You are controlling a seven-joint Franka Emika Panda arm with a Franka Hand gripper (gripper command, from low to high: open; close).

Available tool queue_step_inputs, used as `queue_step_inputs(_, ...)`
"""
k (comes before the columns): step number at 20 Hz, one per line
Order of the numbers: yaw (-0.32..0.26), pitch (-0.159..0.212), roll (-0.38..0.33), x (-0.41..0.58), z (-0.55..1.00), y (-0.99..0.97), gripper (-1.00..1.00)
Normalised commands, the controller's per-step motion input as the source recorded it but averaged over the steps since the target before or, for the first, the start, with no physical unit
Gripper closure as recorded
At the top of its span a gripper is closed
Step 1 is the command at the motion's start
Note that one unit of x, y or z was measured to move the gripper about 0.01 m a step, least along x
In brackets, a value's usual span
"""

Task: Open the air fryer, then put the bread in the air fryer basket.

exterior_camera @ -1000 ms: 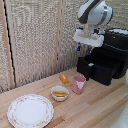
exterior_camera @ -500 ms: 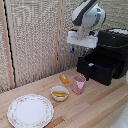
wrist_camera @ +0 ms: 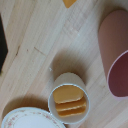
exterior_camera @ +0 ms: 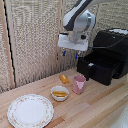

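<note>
My gripper (exterior_camera: 70, 53) hangs in the air, open and empty, its two blue-tipped fingers apart. It is to the exterior view's left of the black air fryer (exterior_camera: 112, 47) and above the bread. The air fryer basket (exterior_camera: 100, 70) stands pulled out of the front. Its black handle does not stand out from the black drawer front. The small orange-brown bread (exterior_camera: 64, 79) lies on the wooden table beside the pink cup (exterior_camera: 79, 84). In the wrist view the bread (wrist_camera: 70, 2) shows only at the picture's edge, and my fingers do not show.
A white bowl (exterior_camera: 60, 93) holds paler yellow-orange food pieces (wrist_camera: 69, 101). A flowered plate (exterior_camera: 30, 111) lies at the exterior view's left front. The pink cup (wrist_camera: 117, 55) stands close to the bread. A woven screen (exterior_camera: 35, 35) backs the table.
My gripper has moved away from the air fryer toward the exterior view's left and a little lower, to above the bread and cup. The basket stays pulled out.
</note>
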Motion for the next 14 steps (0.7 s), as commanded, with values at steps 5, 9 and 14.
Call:
queue_step_inputs(5,0.219,0.034,-0.185,0.228,-0.23,0.16,-1.0)
queue_step_inputs(9,0.224,0.073,-0.2,0.241,-0.25,0.1,-1.0)
queue_step_inputs(14,0.24,0.077,-0.181,0.143,-0.2,0.04,-1.0)
